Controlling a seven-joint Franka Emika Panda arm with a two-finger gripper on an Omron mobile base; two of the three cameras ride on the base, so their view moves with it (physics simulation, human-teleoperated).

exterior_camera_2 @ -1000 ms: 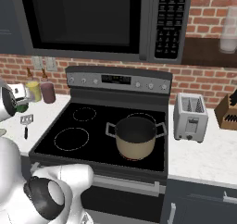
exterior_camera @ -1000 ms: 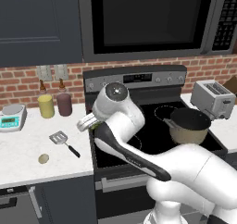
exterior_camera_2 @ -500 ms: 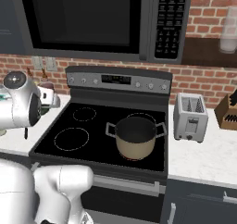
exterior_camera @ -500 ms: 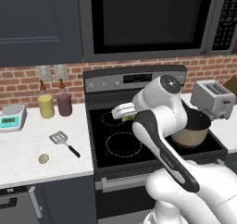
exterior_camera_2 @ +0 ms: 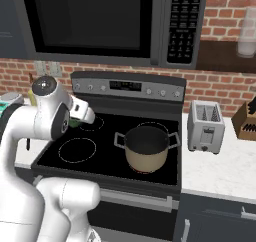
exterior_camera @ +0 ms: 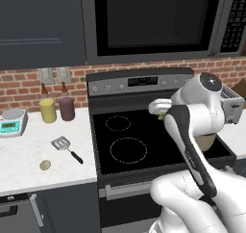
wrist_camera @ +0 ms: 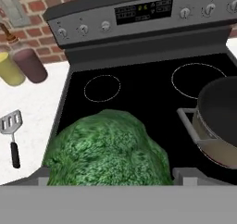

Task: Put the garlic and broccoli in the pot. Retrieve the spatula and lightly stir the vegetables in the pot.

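Carrying the broccoli (wrist_camera: 107,149) between wide-spread fingers, the end effector (exterior_camera: 162,112) hangs over the stove, short of the pot (exterior_camera_2: 146,148). Letting go early would drop it on the burners instead. The pot looks empty, though its floor is dark. The garlic (exterior_camera: 45,165) and spatula (exterior_camera: 66,147) lie on the counter (exterior_camera: 29,152).

I can't read any text: the stove display (wrist_camera: 142,12) shows blurry green digits, and the microwave keypad (exterior_camera_2: 182,23) labels are too small.
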